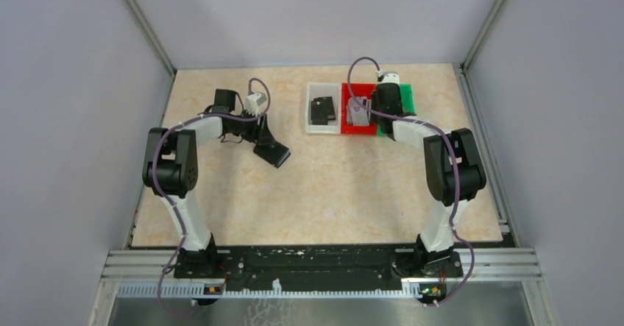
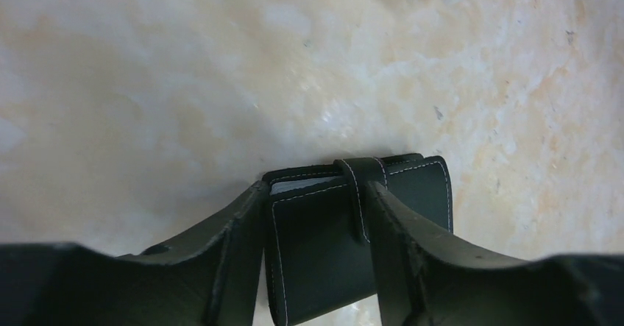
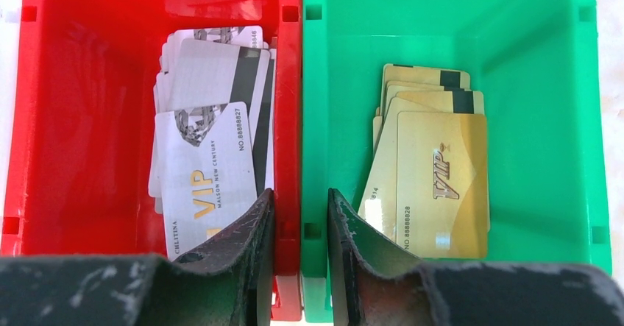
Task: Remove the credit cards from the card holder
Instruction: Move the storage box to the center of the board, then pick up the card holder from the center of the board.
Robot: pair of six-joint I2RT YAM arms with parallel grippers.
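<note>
My left gripper (image 2: 315, 193) is closing on the black card holder (image 2: 324, 245), which is folded shut with its snap strap (image 2: 358, 193) over the edge. In the top view the card holder (image 1: 274, 153) lies on the table at the left gripper's fingers. A pale edge (image 2: 305, 186) shows inside the fold. My right gripper (image 3: 300, 197) grips the wall between two bins, jaws a little apart. Grey-white credit cards (image 3: 206, 149) lie in the red bin (image 3: 81, 120). Gold credit cards (image 3: 434, 171) lie in the green bin (image 3: 544, 120).
At the back of the table a white bin (image 1: 313, 123) with black cards (image 1: 321, 109) stands left of the red bin (image 1: 348, 129) and green bin (image 1: 407, 96). The right arm (image 1: 384, 105) is above these two bins. Grey walls enclose the table.
</note>
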